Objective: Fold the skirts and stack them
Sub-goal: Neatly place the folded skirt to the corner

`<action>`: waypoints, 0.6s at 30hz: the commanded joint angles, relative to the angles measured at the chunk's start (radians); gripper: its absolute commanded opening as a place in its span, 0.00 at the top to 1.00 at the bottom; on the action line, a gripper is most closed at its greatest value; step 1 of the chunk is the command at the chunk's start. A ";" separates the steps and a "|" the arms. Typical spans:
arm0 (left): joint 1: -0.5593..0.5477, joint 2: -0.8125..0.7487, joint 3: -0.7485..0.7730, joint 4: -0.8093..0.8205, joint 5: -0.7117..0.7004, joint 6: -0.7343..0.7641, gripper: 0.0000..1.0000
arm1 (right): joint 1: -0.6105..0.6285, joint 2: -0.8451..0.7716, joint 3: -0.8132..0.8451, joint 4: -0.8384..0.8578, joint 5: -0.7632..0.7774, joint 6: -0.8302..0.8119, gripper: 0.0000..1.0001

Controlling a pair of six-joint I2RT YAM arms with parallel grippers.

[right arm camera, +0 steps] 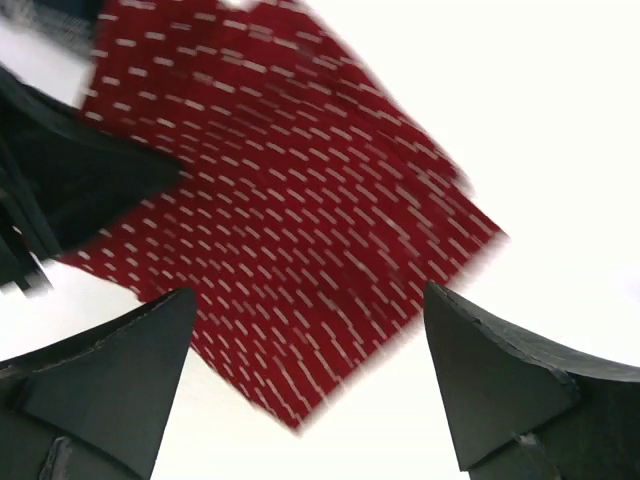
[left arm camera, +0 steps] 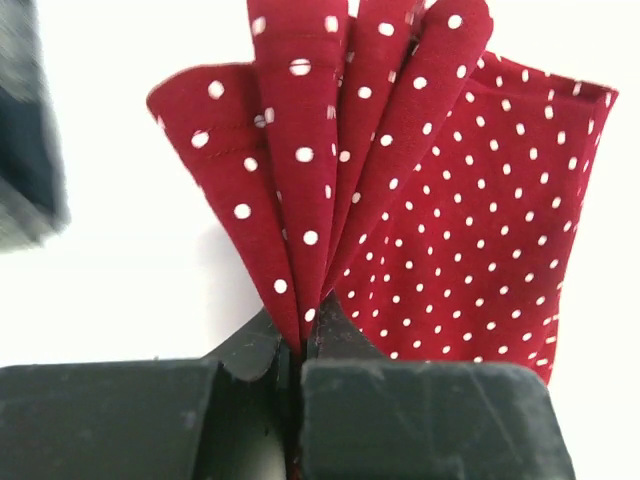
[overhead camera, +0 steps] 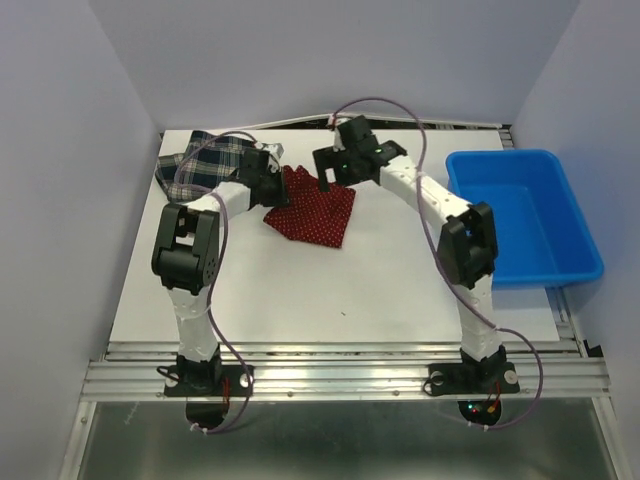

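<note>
The red polka-dot skirt [overhead camera: 312, 208] lies folded on the white table, mid-back. My left gripper [overhead camera: 272, 177] is shut on the middle of its left side; in the left wrist view the red cloth [left arm camera: 440, 230] fans out in gathered folds from between my closed fingers [left arm camera: 300, 350]. My right gripper [overhead camera: 327, 172] is open and empty, hovering above the skirt's far edge; its wrist view shows the blurred red skirt [right arm camera: 290, 220] below the spread fingertips. The plaid skirt [overhead camera: 205, 160] lies folded at the back left corner, behind my left arm.
A blue plastic bin [overhead camera: 525, 215] stands at the right edge of the table. The grey enclosure walls close in on left, right and back. The white table surface [overhead camera: 330, 290] stretches in front of the skirts.
</note>
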 commanded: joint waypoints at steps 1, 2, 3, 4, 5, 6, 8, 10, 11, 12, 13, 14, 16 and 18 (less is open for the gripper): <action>-0.013 0.054 0.261 -0.227 -0.256 0.246 1.00 | -0.116 -0.178 -0.081 0.003 -0.007 -0.039 0.00; -0.016 0.107 0.318 -0.253 -0.282 0.273 1.00 | -0.164 -0.215 -0.101 -0.002 -0.037 -0.049 0.00; -0.018 0.138 0.441 -0.305 -0.333 0.331 0.97 | -0.184 -0.234 -0.123 -0.008 -0.057 -0.054 0.00; -0.018 0.210 0.515 -0.342 -0.347 0.349 0.91 | -0.214 -0.252 -0.166 -0.007 -0.059 -0.060 0.00; -0.018 0.245 0.583 -0.376 -0.353 0.363 0.88 | -0.225 -0.272 -0.189 -0.005 -0.061 -0.066 0.00; -0.016 0.277 0.654 -0.431 -0.364 0.379 0.85 | -0.235 -0.304 -0.209 -0.005 -0.065 -0.074 0.00; -0.018 0.366 0.842 -0.477 -0.387 0.409 0.84 | -0.244 -0.333 -0.262 -0.005 -0.061 -0.083 0.00; -0.016 0.434 1.007 -0.525 -0.396 0.452 0.84 | -0.244 -0.364 -0.290 -0.005 -0.059 -0.086 0.00; -0.015 0.445 1.044 -0.537 -0.392 0.465 0.85 | -0.255 -0.372 -0.315 -0.005 -0.059 -0.086 0.00; -0.015 0.450 1.065 -0.534 -0.395 0.472 0.87 | -0.255 -0.380 -0.324 -0.005 -0.064 -0.085 0.00; -0.007 0.448 1.082 -0.531 -0.396 0.477 0.90 | -0.264 -0.392 -0.332 -0.005 -0.067 -0.082 0.00; -0.002 0.447 1.088 -0.529 -0.396 0.480 0.91 | -0.264 -0.398 -0.341 -0.005 -0.068 -0.080 0.00; 0.013 0.433 1.093 -0.534 -0.392 0.478 0.96 | -0.273 -0.410 -0.362 -0.004 -0.074 -0.077 0.00; 0.040 0.414 1.087 -0.542 -0.376 0.472 0.98 | -0.273 -0.423 -0.381 -0.001 -0.075 -0.076 0.00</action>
